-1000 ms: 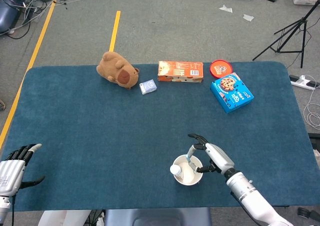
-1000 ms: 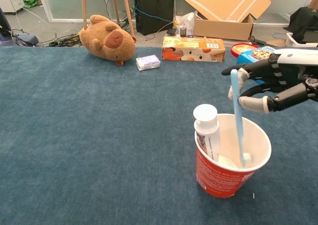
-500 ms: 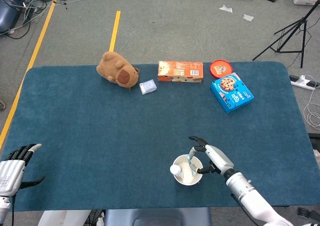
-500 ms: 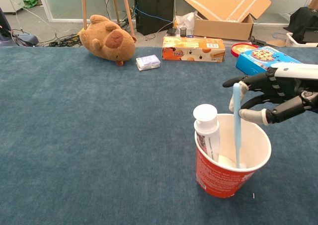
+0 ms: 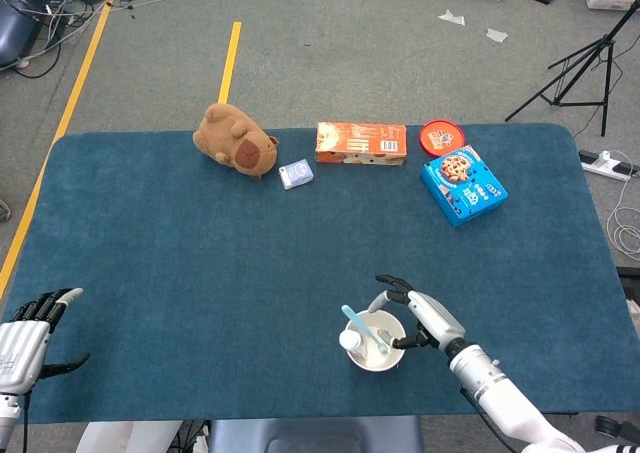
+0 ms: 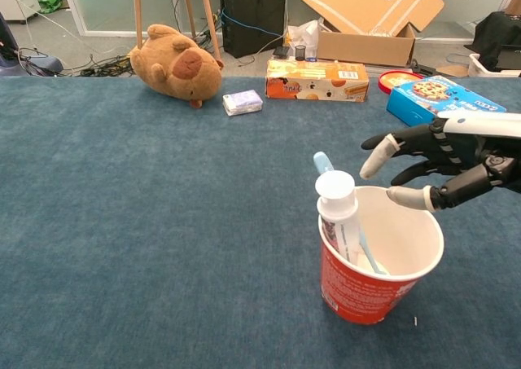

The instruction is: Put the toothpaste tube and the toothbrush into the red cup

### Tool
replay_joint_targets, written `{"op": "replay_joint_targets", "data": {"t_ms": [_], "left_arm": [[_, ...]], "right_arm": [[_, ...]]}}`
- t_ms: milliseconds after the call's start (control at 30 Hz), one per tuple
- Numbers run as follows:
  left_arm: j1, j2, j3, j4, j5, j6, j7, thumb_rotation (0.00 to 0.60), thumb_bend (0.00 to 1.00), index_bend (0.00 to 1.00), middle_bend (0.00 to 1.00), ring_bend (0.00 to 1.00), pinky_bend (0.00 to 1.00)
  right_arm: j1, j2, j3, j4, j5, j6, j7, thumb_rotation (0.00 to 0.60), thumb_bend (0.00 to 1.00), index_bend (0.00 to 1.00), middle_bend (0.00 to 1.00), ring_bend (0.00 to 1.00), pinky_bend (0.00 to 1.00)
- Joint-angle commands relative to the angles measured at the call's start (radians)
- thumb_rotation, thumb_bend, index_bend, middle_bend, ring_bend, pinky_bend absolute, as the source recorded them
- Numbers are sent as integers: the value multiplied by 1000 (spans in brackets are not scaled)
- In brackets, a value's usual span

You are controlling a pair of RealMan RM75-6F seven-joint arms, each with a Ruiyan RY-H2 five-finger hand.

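Toothbrush (image 6: 326,167) dropped clear of fingers (image 6: 373,161)

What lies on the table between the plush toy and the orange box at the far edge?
Between the brown plush toy and the orange box lies a small pale packet, close beside the toy. Both views show it.

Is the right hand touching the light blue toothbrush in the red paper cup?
Apart. The chest view shows the right hand with fingers spread, blue table between it and the light blue toothbrush, which leans in the red paper cup.
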Motion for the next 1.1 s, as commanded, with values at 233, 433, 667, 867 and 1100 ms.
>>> {"op": "replay_joint_targets", "data": {"t_ms": [233,433,667,867,1100], "left_arm": [[0,0,0,0,0,-1,1,600,0,155,186,167,232],[0,0,0,0,1,-1,1,600,0,155,186,167,232],[0,-2,1,0,1,-2,6,600,0,155,186,167,232],[-1,-4,1,1,-1,-3,10,600,0,155,186,167,232],[-1,-6,0,2,-3,-3,16,600,0,155,187,167,232]], "right_arm": [[-3,1,0,-3,-10,2,8,600,252,336,88,0,188],[-16,14,-2,-16,-40,18,18,600,252,334,88,0,188],[-46,55,-11,-54,-115,81,-9,600,252,325,88,0,188],[-76,101,-17,-98,-121,181,-151,600,251,293,83,0,188],[-130,96,-37,-58,-171,369,-446,600,251,273,80,0,188]]}}
